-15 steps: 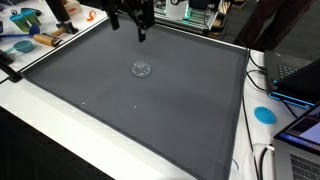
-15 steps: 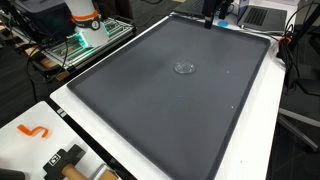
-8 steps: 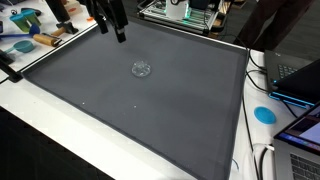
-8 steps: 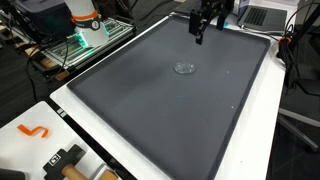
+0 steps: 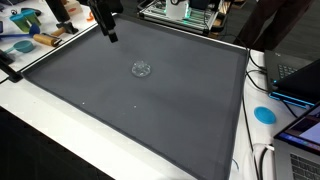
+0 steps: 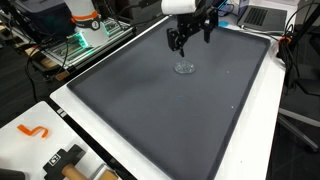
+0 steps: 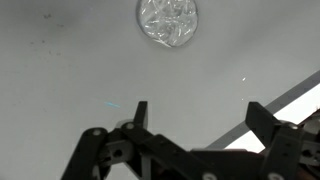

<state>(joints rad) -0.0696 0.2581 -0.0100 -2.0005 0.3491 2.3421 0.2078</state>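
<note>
A small round clear object (image 5: 142, 69), like crumpled clear plastic or glass, lies alone near the middle of a large dark grey mat (image 5: 150, 120). It shows in both exterior views (image 6: 184, 68) and at the top of the wrist view (image 7: 167, 22). My gripper (image 7: 200, 110) hangs above the mat with its jaws wide apart and nothing between them. In the exterior views the gripper (image 5: 107, 32) (image 6: 178, 42) is over the mat's edge region, a short way from the clear object and not touching it.
The mat covers a white table (image 6: 250, 150). Blue and orange tools (image 5: 25, 40) lie past one corner. A blue disc (image 5: 264, 114), cables and a laptop (image 5: 300, 80) sit along one side. An orange hook (image 6: 33, 130) and a black tool (image 6: 62, 158) lie at another corner.
My gripper has moved sideways along the mat's edge and come down over the mat, nearer the clear object. The clear object has not moved.
</note>
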